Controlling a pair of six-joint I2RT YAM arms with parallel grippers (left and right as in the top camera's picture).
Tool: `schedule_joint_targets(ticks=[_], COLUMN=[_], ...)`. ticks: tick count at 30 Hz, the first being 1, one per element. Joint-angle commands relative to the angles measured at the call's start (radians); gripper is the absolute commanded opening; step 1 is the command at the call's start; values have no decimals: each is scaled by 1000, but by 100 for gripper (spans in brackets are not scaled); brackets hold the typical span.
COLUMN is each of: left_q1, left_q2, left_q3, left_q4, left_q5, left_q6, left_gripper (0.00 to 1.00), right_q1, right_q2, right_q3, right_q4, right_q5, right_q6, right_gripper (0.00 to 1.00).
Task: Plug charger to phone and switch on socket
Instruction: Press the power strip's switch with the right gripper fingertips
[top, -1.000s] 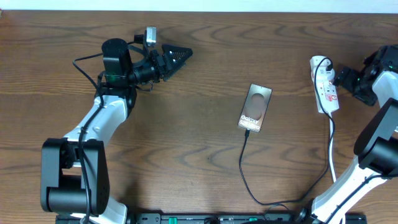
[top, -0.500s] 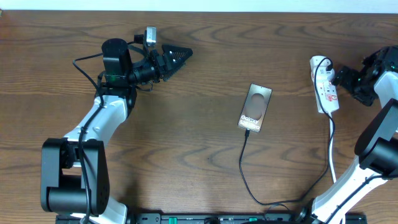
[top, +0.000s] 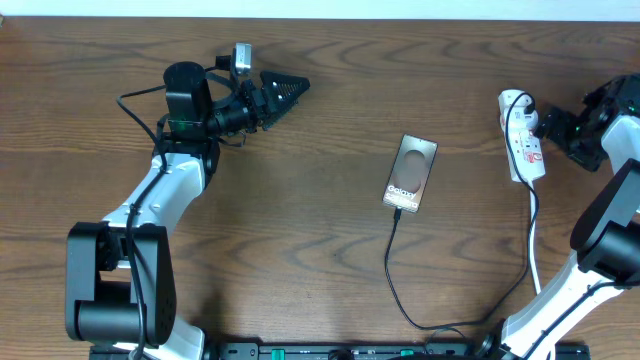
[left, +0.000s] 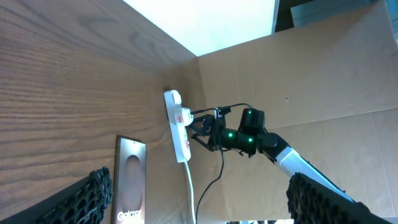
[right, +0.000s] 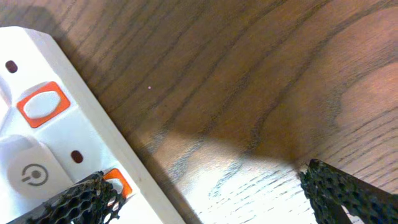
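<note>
The left arm (top: 165, 195) rises from its base at the near left edge and bends at the wrist, so the left hand (top: 285, 90) points level toward the robot's right side. Its fingers (left: 93, 193) stand wide apart, rolled so that from overhead they overlap into one dark wedge. The right arm (top: 610, 215) climbs along the far right edge, its wrist turned inward. The right hand (top: 550, 126) points mostly down, tilted slightly left, fingers (right: 339, 193) spread wide and low over the surface.
</note>
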Motion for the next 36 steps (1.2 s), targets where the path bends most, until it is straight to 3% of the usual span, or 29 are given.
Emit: schedule_joint_targets(ticks=[1, 27, 36], left_q1=[2, 2, 2], left_q2=[-10, -10, -10], left_q3=[10, 10, 10], left_q4=[4, 4, 4], left_q5=[2, 2, 2], left_q6=[17, 17, 17], left_gripper=[91, 91, 91], right_q1=[23, 73, 46], right_q2=[18, 18, -16], right_q3=[-57, -62, -43], right_q4=[-18, -87, -134], right_q5=[-15, -12, 164], right_q6=[-14, -14, -14], right_gripper=[99, 99, 99])
